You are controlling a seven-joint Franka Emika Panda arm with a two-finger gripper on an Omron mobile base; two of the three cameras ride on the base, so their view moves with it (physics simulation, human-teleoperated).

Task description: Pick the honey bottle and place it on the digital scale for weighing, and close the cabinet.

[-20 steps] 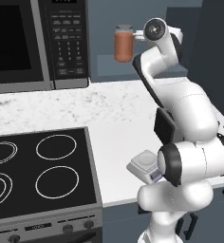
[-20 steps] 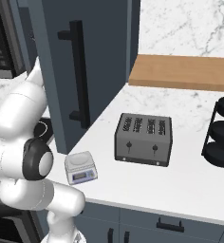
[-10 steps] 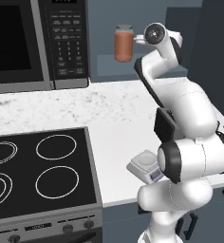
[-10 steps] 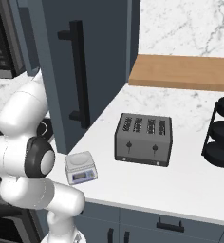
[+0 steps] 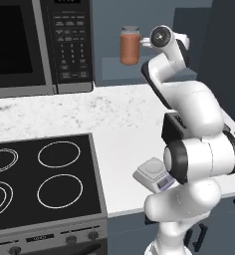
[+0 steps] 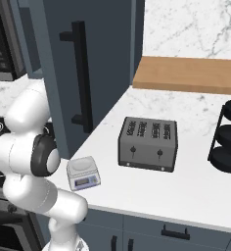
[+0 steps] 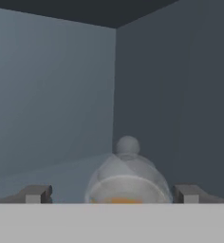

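Right base view is showing the cabinet standing with its door swung open over the desk, the grey toaster sitting mid-desk and the digital scale resting near the front edge. In the hand view the gripper is reaching into the cabinet with fingers spread wide, the honey bottle lying between them, ungrasped.

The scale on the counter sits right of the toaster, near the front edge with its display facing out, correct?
Not quite: the scale sits left of the toaster, not right, as the right base view shows. The rest holds: it is on the counter near the front edge, display facing out.
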